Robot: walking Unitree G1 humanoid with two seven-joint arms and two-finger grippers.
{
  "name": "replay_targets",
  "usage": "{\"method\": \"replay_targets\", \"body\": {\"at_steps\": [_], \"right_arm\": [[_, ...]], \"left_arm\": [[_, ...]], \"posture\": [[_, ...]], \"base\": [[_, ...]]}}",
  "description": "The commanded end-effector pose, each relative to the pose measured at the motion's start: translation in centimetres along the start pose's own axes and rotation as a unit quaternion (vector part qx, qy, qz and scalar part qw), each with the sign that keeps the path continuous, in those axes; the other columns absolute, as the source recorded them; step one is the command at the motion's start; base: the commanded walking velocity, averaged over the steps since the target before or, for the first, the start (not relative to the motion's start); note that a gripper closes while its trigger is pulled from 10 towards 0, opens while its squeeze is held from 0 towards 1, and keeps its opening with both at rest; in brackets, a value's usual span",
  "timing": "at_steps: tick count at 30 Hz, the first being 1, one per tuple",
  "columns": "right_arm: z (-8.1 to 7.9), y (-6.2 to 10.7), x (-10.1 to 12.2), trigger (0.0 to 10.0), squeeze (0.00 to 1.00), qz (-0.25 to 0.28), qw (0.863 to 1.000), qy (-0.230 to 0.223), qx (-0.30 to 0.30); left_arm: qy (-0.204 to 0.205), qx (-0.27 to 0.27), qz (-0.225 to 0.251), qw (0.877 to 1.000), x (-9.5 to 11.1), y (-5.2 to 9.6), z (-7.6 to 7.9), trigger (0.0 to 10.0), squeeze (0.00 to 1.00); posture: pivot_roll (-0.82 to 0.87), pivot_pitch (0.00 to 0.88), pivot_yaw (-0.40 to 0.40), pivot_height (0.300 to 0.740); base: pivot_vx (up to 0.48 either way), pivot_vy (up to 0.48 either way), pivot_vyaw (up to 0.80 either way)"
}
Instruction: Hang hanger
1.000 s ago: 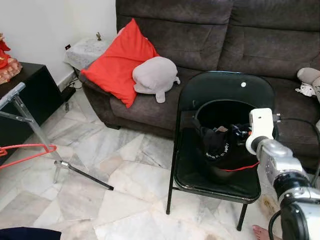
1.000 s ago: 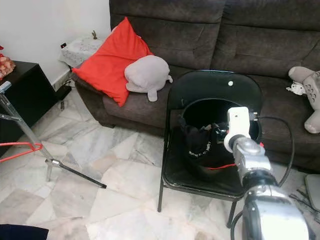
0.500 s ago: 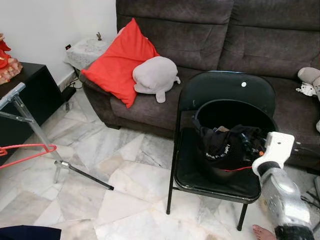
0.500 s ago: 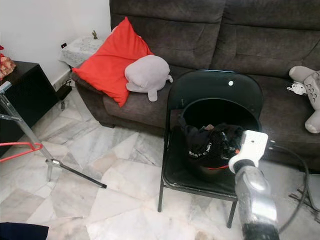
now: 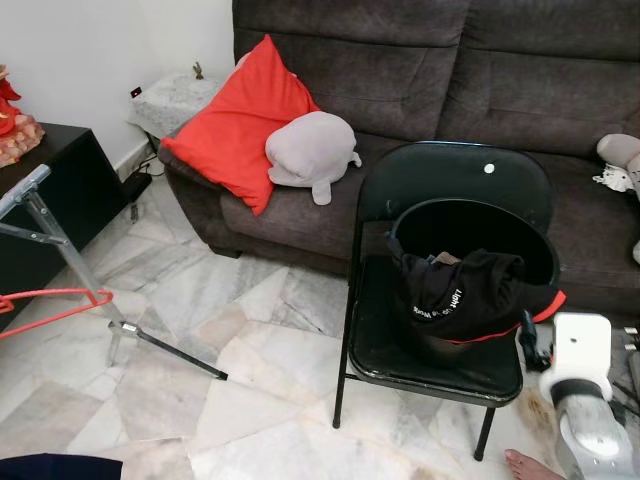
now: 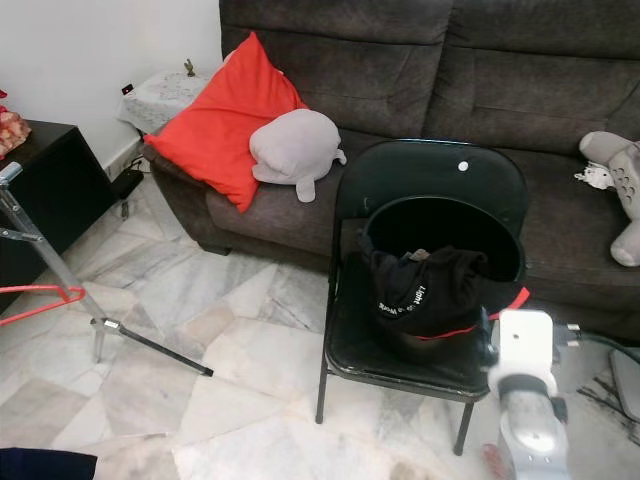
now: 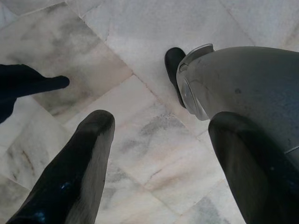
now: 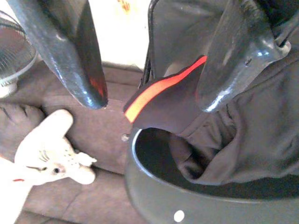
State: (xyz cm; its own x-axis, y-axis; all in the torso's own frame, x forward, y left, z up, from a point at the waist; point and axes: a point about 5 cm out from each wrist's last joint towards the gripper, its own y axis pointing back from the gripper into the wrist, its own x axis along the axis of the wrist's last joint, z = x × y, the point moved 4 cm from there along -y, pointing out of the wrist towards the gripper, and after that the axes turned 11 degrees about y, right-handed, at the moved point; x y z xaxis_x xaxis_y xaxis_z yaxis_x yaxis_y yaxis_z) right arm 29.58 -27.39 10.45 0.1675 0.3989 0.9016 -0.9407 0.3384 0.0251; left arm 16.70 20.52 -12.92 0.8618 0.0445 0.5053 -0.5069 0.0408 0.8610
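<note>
A dark brown fabric sofa (image 5: 420, 70) is standing along the back of this marble-floored (image 5: 200, 400) room, with a red square cushion (image 5: 240, 125) and a grey plush toy (image 5: 310, 150) resting on it. In front of it, a black folding metal chair (image 5: 440, 300) is carrying a round black plastic basket (image 5: 475, 235), and a black garment with red trim (image 5: 460, 295) is spilling over the basket's near rim.

The thin red wire hanger (image 5: 55, 300) is sitting at the far left, on the silver metal rack frame (image 5: 60, 260), well apart from the chair. I judge it light, springy and somewhat slippery; the hook neck or a shoulder bend looks like the surest place to pinch. The garment is soft and limp, so it will sag and bunch.

The right gripper (image 8: 149, 60) is hovering just beside the basket's right edge, its two black fingers (image 8: 74, 56) spread wide with nothing between them, the garment's red-edged corner showing just past the tips. The left gripper (image 7: 159, 154) is hanging idle over the floor, fingers apart and empty.
</note>
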Motion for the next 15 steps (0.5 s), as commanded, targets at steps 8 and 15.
{"method": "replay_targets", "body": {"at_steps": [8,15], "right_arm": [[-2.1,4.5,2.2,10.0,0.00,0.056,0.985,-0.160,-0.034],[-3.6,6.7,1.9,10.0,0.00,0.042,0.987,-0.156,-0.002]], "left_arm": [[0.004,-0.011,-0.008,1.000,-1.4,0.2,0.7,10.0,0.00],[0.001,-0.006,-0.015,1.000,-1.8,0.3,0.3,10.0,0.00]], "posture": [[-0.11,0.089,0.058,0.721],[-0.13,0.076,0.061,0.721]], "base": [[0.000,0.000,0.00],[0.000,0.000,0.00]]}}
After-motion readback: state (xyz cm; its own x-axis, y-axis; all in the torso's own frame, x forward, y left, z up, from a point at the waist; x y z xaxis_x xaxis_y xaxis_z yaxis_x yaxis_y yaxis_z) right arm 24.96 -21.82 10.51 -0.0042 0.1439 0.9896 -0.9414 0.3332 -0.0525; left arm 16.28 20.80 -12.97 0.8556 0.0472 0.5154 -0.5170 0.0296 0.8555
